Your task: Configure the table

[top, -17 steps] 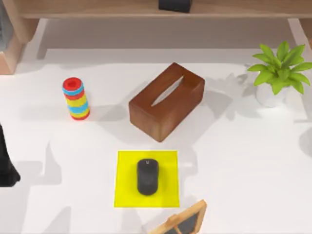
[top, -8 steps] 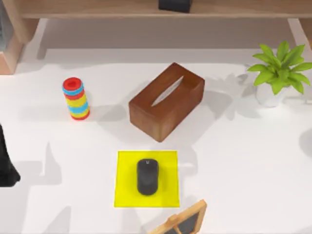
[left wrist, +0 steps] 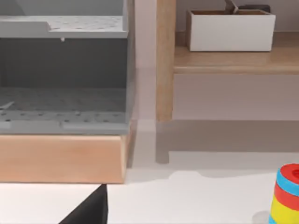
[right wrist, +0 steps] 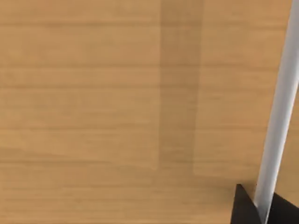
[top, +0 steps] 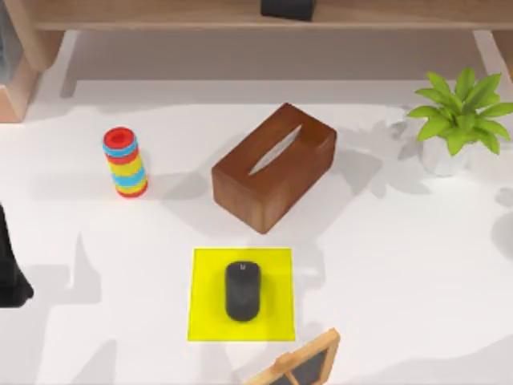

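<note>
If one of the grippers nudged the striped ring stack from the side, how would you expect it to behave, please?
The ring stack stands tall on a narrow base on the table, so it would probably tip rather than slide. Its rounded sides suggest it might then roll. Whether the rings are joined, I cannot tell.

Ring stack (left wrist: 287, 196) on table (left wrist: 187, 200) beside wooden shelf (left wrist: 164, 60).

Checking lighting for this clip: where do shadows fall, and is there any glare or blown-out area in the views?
Top view: soft shadows lie on the table to the right of the tissue box and the ring stack; the white tabletop is bright, without hard glare. Left wrist view: the shelf unit shades the tabletop below. Right wrist view: evenly lit wood with one faint vertical band.
</note>
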### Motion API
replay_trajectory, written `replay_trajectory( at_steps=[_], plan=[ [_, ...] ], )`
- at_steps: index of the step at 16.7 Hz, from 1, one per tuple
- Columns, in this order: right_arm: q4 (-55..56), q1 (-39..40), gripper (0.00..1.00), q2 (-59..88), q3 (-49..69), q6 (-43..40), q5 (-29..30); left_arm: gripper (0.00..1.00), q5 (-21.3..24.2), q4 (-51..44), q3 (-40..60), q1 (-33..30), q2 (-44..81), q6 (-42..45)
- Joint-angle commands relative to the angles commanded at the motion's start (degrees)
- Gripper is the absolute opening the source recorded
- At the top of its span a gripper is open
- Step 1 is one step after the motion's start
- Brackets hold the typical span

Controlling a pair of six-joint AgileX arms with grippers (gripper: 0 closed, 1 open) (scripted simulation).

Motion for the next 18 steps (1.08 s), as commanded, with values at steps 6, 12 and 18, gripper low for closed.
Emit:
replay_trajectory(
  at_steps=[6,12,18],
  plan=[
    [-3.6,1.8,0.0,2.2,5.5,0.2,2.0,1.0,0.0,0.0,0.0,0.0,0.0,0.0],
    [-7.0,2.9,0.0,5.1,11.6,0.2,3.2,1.0,0.0,0.0,0.0,0.0,0.0,0.0],
    [-12.6,5.0,0.0,9.4,21.6,0.2,5.4,1.0,0.0,0.0,0.0,0.0,0.0,0.0]
  ],
)
